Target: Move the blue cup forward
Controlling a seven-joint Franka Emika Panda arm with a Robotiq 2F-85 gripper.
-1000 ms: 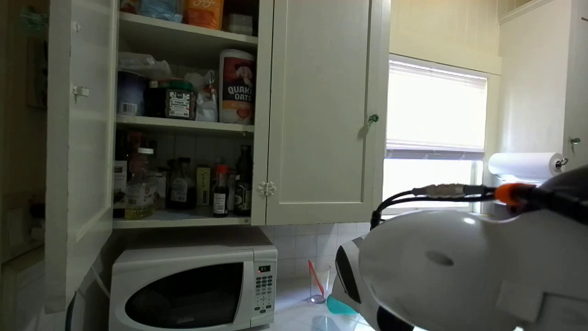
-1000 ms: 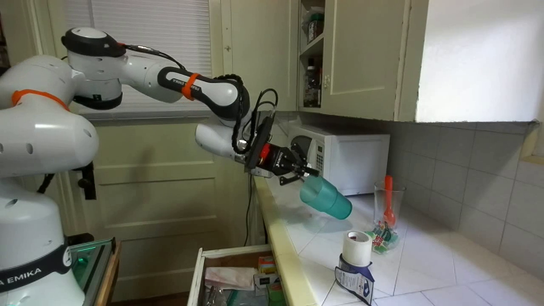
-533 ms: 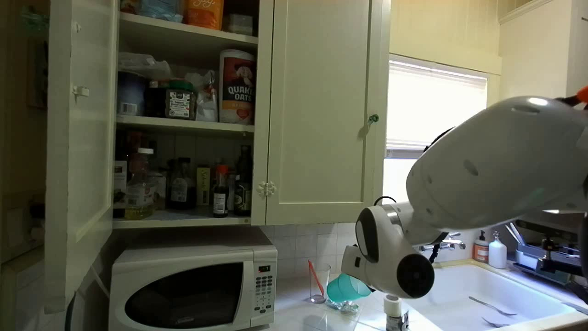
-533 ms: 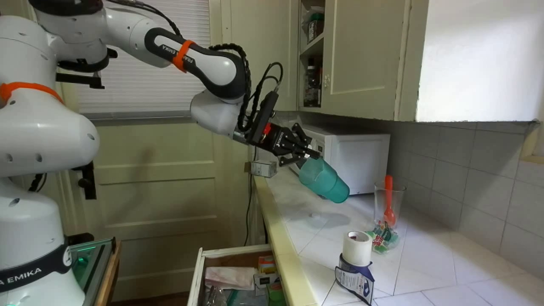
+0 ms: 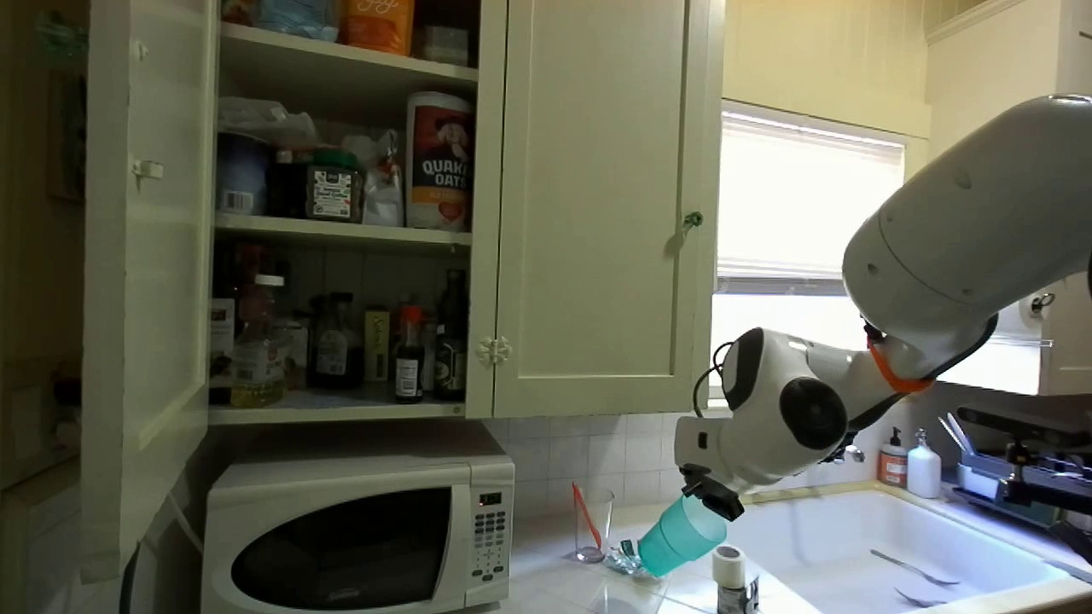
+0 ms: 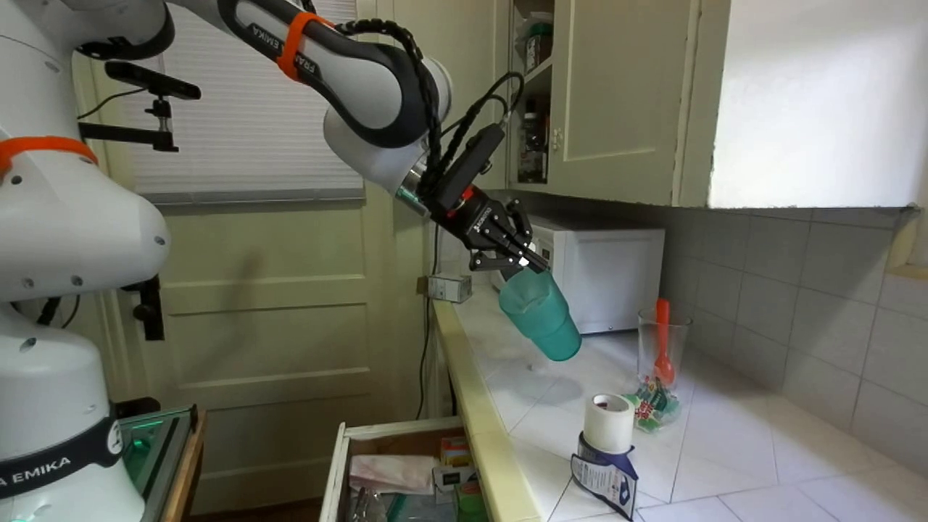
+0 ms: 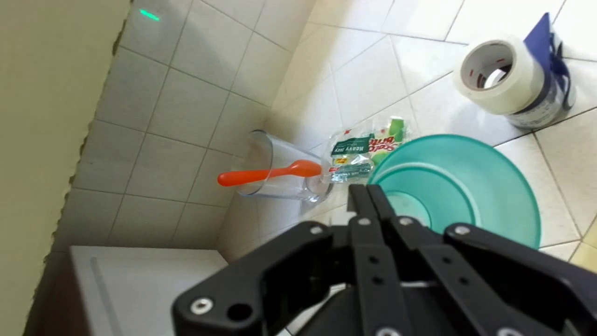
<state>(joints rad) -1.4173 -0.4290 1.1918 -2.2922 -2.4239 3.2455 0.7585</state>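
Observation:
The blue cup (image 6: 540, 315), a teal tapered plastic cup, hangs tilted above the white counter (image 6: 725, 449), with its mouth up toward the gripper and its base pointing down and away. It also shows in an exterior view (image 5: 678, 541) and in the wrist view (image 7: 506, 196), where I look into its mouth. My gripper (image 6: 540, 265) is shut on the cup's wall near the rim. In the wrist view the gripper's (image 7: 367, 187) fingertips lie nearly together, with one finger inside the cup and one outside. The pinched part of the wall is hidden between them.
A tape roll (image 6: 609, 424) stands on a blue-wrapped item on the counter. A clear glass (image 6: 678, 348) with an orange spoon (image 6: 663, 348) and a sponge packet (image 6: 652, 406) stand near the tiled wall. The white microwave (image 6: 616, 279) is behind. An open drawer (image 6: 341, 464) juts out in front.
The arm has swung and the cup has moved rightward in an exterior view, clear of the arm that hid it. The cup rose, then dropped slightly, and now hangs more upright. The grip stayed shut.

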